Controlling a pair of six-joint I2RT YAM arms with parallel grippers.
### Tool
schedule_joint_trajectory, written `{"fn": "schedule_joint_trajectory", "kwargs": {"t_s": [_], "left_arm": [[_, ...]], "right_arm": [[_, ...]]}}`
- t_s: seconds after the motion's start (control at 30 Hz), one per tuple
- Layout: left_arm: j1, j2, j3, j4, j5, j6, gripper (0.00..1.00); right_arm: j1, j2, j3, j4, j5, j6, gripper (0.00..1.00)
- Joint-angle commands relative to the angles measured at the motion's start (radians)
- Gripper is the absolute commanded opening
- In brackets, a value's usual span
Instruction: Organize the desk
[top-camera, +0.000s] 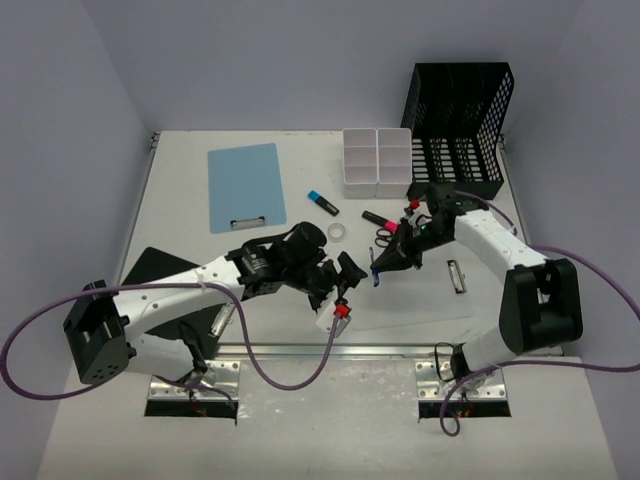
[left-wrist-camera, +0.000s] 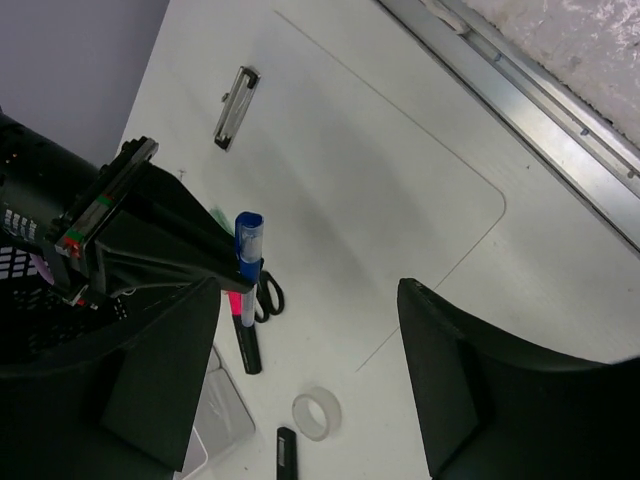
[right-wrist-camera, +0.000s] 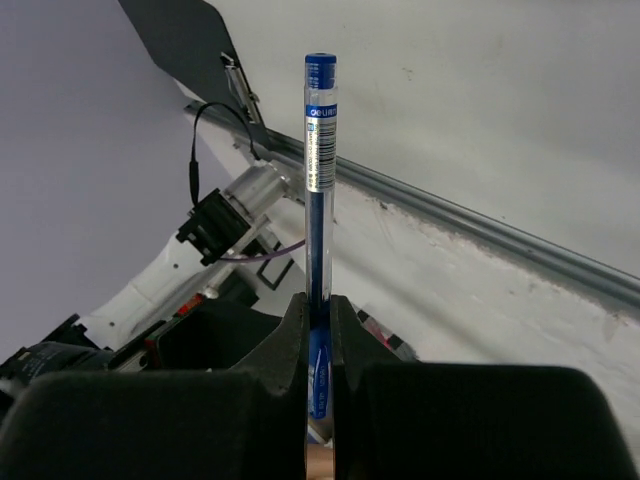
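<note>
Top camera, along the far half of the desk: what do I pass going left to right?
blue clipboard → blue-capped marker → white compartment bins → black mesh rack

Robot lab cell, staged as office: off-white desk (top-camera: 180, 200) boxed by bare grey walls (top-camera: 70, 120), left arm (top-camera: 170, 295) and right arm (top-camera: 490, 240) bolted at near metal rail (top-camera: 300, 350); black mesh rack (top-camera: 460, 100) far right, blue clipboard (top-camera: 245, 185), white bins (top-camera: 377, 160).
</note>
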Motion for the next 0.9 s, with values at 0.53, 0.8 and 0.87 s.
{"fn": "schedule_joint_trajectory", "kwargs": {"t_s": [0.53, 0.8, 0.87], "left_arm": [[-0.034, 0.08, 0.033, 0.307, 0.036, -0.097, 0.52], [-0.036, 0.085, 0.002, 0.344, 0.016, -0.155, 0.29], [-0.036, 0.091, 0.008, 0.349, -0.001, -0.192, 0.25]], "right_arm": [[0.007, -0.185, -0.295, 0.616, -0.281, 0.527, 0.01], [0.007, -0.195, -0.36, 0.808, -0.364, 0.674, 0.01], [0.007, -0.196, -0.392, 0.875, -0.392, 0.717, 0.01]]}}
